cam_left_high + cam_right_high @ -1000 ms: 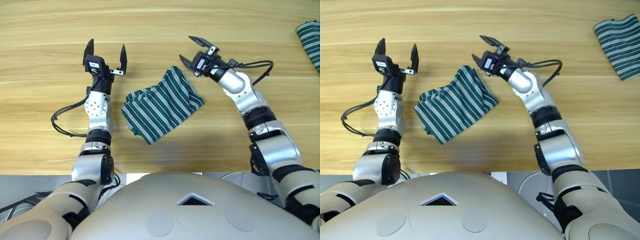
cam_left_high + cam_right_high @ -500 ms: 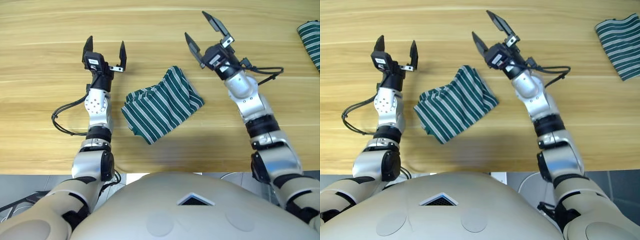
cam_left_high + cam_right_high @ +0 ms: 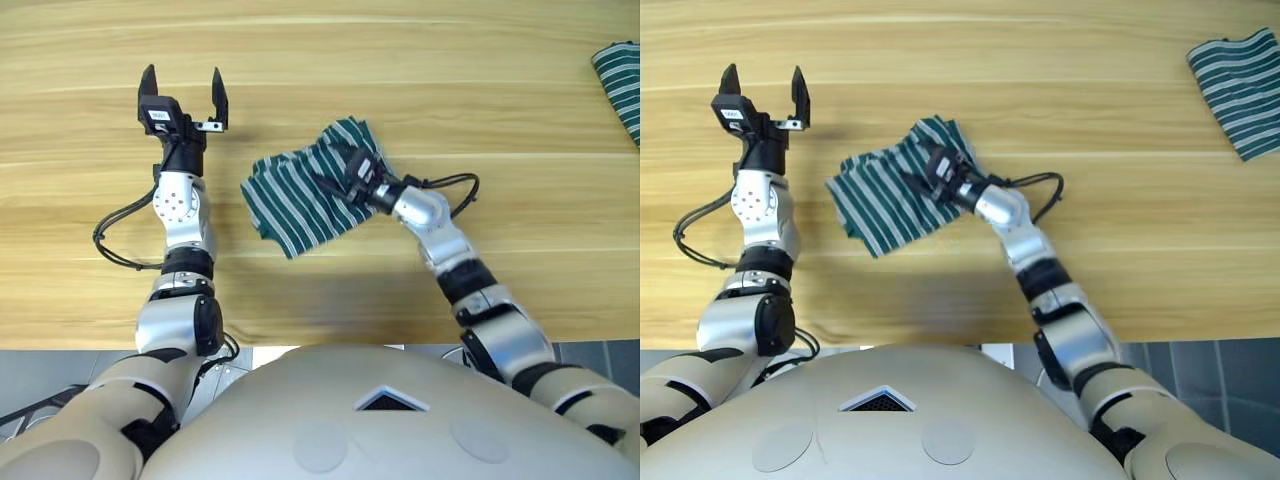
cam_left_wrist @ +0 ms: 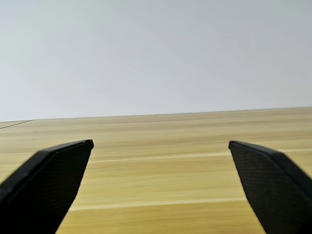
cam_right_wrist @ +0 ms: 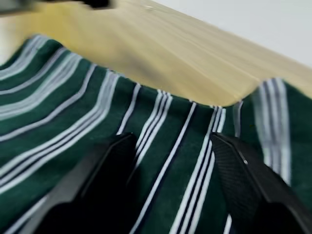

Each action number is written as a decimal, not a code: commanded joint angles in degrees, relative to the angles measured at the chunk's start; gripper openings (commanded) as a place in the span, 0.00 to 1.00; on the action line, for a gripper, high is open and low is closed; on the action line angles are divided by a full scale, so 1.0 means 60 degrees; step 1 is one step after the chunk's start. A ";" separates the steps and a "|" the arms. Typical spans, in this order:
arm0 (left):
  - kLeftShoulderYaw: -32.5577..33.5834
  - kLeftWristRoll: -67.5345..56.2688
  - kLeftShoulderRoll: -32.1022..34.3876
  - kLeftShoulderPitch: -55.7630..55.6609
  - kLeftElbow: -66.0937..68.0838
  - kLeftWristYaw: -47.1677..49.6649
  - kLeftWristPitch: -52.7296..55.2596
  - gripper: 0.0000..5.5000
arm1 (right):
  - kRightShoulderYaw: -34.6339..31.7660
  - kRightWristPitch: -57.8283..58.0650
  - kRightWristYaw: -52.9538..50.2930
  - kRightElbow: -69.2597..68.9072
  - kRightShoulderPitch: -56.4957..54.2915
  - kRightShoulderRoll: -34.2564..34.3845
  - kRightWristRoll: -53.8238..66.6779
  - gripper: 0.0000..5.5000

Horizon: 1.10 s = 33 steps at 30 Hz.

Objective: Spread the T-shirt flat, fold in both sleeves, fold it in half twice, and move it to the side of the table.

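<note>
1. Fingers [image 5: 105,170] of the right gripper [image 3: 338,170] were spread apart, both tips down on striped cloth with a band of fabric lying between them; they pinched nothing.
2. That gripper rested on the far right part of the T-shirt [image 3: 290,200], beside its bunched far corner, with the arm reaching in from the robot's right.
3. Green with white stripes, the T-shirt lay as a folded, somewhat rumpled bundle on the wooden table [image 3: 420,60], about midway in front of the robot and set at a slant.
4. On the other side, the left gripper [image 3: 183,78] also had its fingers wide apart and held nothing.
5. It stood over the tabletop to the left of the T-shirt, clearly apart from it, pointing away from the robot.
6. From the left wrist, the two dark fingertips framed plain wood, with a pale wall [image 4: 156,48] beyond the table's far edge.
7. At the table's far right edge lay a second striped cloth [image 3: 1238,88], well apart from the T-shirt.
</note>
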 commanded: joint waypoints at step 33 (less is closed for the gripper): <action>0.1672 -0.0906 0.0077 0.3649 -0.2012 0.0953 -0.1209 0.94 | -0.8541 0.1540 -1.2055 0.5909 -0.3683 -0.2766 0.2391 0.53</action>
